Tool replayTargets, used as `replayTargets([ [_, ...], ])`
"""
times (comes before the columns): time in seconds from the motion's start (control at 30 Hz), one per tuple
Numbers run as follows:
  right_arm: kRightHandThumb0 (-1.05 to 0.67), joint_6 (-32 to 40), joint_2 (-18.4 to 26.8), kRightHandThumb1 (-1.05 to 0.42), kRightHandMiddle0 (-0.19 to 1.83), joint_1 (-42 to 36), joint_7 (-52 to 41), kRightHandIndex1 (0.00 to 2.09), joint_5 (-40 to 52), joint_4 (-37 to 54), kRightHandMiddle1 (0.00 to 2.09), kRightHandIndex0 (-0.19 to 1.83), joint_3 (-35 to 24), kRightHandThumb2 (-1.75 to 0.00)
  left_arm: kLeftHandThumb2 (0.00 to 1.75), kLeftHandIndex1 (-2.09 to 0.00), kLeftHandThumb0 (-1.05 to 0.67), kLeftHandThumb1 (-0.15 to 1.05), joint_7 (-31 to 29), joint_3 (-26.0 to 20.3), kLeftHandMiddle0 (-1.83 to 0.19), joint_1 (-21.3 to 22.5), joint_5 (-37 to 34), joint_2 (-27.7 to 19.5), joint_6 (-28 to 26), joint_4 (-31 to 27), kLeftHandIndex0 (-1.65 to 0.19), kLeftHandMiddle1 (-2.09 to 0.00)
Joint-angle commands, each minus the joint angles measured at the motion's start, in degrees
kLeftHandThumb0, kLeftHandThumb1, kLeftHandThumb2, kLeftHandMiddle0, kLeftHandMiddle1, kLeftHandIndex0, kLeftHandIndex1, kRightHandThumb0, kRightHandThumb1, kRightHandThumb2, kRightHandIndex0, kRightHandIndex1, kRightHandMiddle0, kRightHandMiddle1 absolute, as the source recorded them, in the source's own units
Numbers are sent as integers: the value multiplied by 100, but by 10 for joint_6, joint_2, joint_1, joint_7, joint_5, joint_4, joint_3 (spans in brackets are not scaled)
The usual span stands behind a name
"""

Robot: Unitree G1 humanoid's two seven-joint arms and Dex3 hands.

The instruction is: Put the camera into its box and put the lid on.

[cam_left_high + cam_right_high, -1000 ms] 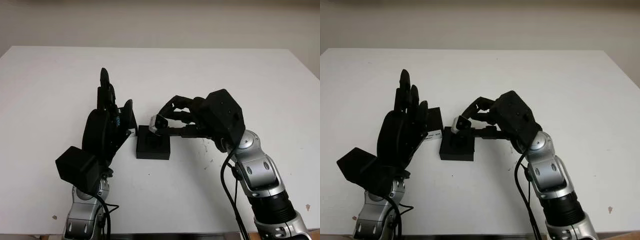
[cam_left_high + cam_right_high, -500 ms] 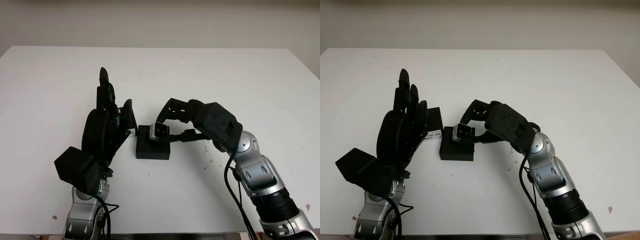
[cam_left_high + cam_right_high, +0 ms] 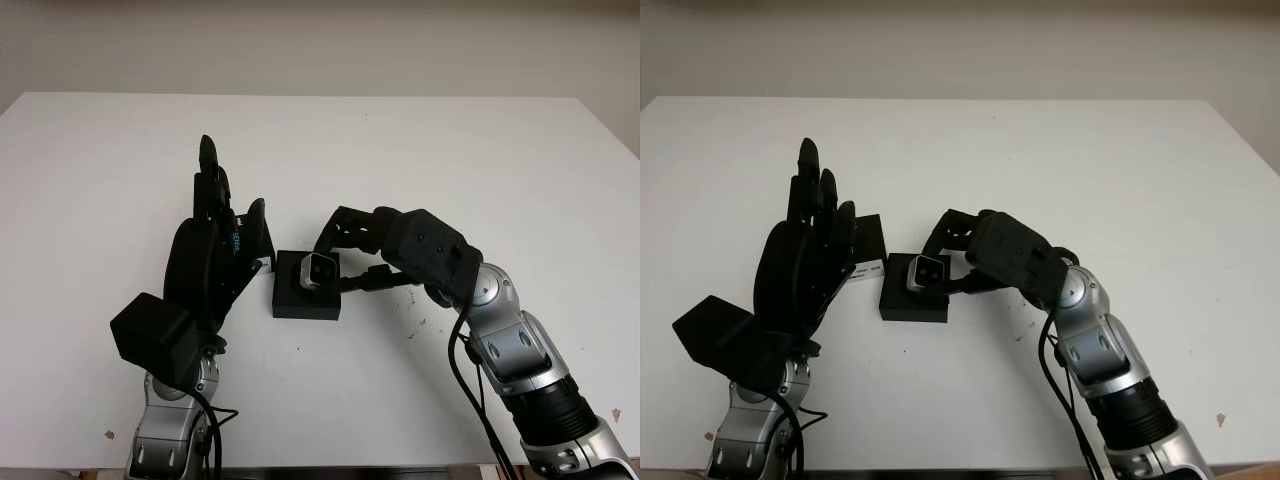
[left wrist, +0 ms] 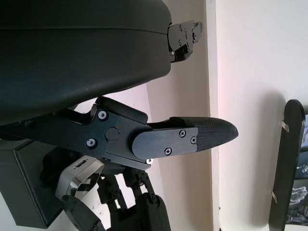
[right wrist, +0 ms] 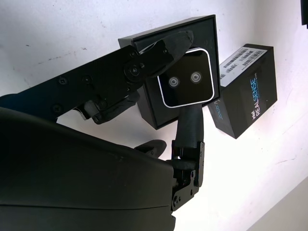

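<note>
White table (image 3: 480, 150) bearing everything. Right hand (image 3: 345, 262) pinching the camera (image 3: 317, 270) between 2 fingertips (image 5: 180, 41), curled closed round it, holding it over the open box (image 3: 305, 297), lens face up. Left hand (image 3: 215, 230) standing open and upright just beside the box, holding nothing. Lid (image 3: 869, 240) lying behind that hand.

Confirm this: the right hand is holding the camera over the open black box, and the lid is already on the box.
Not quite. The right hand does hold the camera over the open black box, but the lid is not on it; the right wrist view shows it lying on the table beside the box. The left hand is raised, open, next to it.
</note>
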State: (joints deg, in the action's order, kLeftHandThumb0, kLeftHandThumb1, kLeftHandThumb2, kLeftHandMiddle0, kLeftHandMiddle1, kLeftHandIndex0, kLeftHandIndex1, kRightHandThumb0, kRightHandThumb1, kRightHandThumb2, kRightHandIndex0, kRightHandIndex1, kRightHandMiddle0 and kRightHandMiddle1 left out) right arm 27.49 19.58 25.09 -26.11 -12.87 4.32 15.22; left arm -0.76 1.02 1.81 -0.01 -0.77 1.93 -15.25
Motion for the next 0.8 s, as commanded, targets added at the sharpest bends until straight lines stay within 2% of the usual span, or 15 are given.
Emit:
replayTargets([
  [0.0, -38, 2, 4, -96, 31, -2, -2, 26, -5, -3, 188, 26, 6, -6, 47, 0, -73, 105, 1, 2, 19, 4, 1, 2, 3, -3, 19, 0],
  [0.33, -37, 3, 0, -96, 28, 1, 11, 24, -29, -17, 192, 27, 15, -5, 47, 0, -73, 105, 1, 3, 19, 2, -1, 5, 9, -2, 19, 0],
  [0.77, -38, -53, -3, -97, 30, 0, 24, 21, -38, -47, 188, 28, 25, -5, 46, 0, -73, 105, 2, 5, 19, 0, 3, 7, 4, -6, 19, 0],
])
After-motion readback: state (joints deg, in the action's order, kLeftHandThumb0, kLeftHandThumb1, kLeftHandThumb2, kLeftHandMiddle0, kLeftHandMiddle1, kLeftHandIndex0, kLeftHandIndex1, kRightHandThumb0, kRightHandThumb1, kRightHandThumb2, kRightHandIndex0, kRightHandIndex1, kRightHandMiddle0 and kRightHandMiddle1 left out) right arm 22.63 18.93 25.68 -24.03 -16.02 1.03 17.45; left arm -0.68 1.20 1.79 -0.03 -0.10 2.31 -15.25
